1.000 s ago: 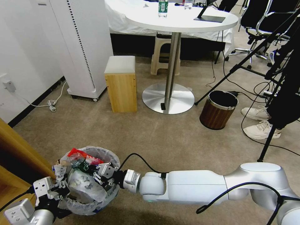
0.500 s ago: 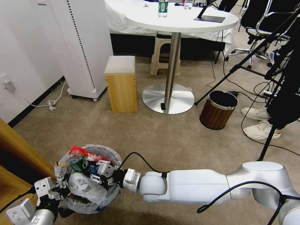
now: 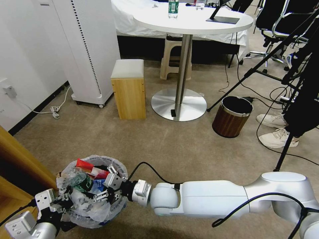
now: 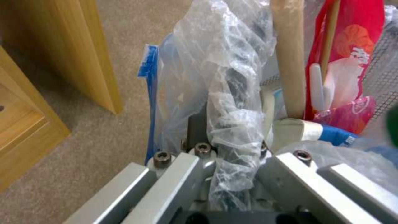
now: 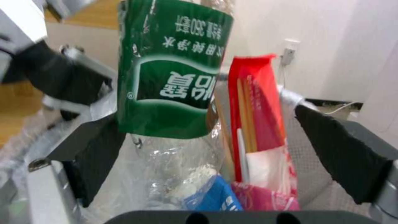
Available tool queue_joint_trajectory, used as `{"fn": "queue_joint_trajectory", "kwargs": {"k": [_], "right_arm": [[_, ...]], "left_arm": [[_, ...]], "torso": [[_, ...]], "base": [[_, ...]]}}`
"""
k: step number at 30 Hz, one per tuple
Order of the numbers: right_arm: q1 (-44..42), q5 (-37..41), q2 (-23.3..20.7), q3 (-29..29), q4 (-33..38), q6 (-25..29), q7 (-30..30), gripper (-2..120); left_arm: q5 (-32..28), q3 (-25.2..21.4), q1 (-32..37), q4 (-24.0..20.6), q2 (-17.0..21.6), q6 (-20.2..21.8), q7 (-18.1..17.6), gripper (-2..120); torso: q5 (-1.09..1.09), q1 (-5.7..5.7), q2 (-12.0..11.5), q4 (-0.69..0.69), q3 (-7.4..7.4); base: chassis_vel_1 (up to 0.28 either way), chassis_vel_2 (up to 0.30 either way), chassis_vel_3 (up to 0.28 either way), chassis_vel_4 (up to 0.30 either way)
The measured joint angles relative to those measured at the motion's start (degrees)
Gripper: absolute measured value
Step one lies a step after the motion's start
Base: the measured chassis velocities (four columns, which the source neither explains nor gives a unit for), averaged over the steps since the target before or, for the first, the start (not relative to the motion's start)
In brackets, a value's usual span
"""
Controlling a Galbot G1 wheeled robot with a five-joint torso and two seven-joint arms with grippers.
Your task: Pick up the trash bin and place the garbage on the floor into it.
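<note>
Head view: trash bin (image 3: 88, 217), small and round, lined with a translucent white bag, sits low at the robot's left, beside a wooden panel (image 3: 20, 159).

Contents: clear bottle with green label (image 5: 174, 77), red wrapper (image 5: 253, 118), blue-printed packet (image 5: 211, 199), pale upright stick (image 4: 288, 62), crumpled clear plastic; heaped to rim level.

Floor (image 3: 172, 146): beige carpet, no loose garbage on the visible stretch. Judgement: collecting looks nearly or wholly done; at most the last piece needs settling, and carpet outside the views cannot be checked.

Left gripper (image 3: 58, 202): at the bin's near rim, jaws pinched onto a fold of liner, as the left wrist view shows.

Right gripper (image 3: 108, 189): over the bin mouth from the right side, fingers spread wide with the bottle and wrapper between the pads, neither pad visibly touching.

Surroundings: wooden stool (image 3: 128, 89), round white table (image 3: 189, 20), brown wood-grain bin (image 3: 232, 116), white sneakers (image 3: 277, 131), all well apart.
</note>
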Motion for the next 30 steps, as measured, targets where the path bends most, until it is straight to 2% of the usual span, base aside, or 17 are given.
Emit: {"fn": "queue_joint_trajectory", "kwargs": {"k": [16,22,30], "right_arm": [[-2.6,0.0,-2.4,2.3,2.0,-0.8,2.5,100],[-3.7,3.7,-2.6,0.8,2.7,-2.9,4.5,100],[-4.2,4.2,-0.8,-1.5,0.9,-5.7,7.4,100]], "left_arm": [[-0.9,-0.1,0.6,0.7,1.2,0.9,-0.8,0],[-0.9,0.1,1.0,0.1,1.2,0.9,-0.8,0],[-0.8,0.5,1.2,-0.6,0.8,0.7,-0.8,0]], "torso": [[0.0,0.0,0.0,0.0,0.0],[0.0,0.0,0.0,-0.01,0.0],[0.0,0.0,0.0,0.0,0.0]], "base": [[0.0,0.0,0.0,0.0],[0.0,0.0,0.0,0.0],[0.0,0.0,0.0,0.0]]}}
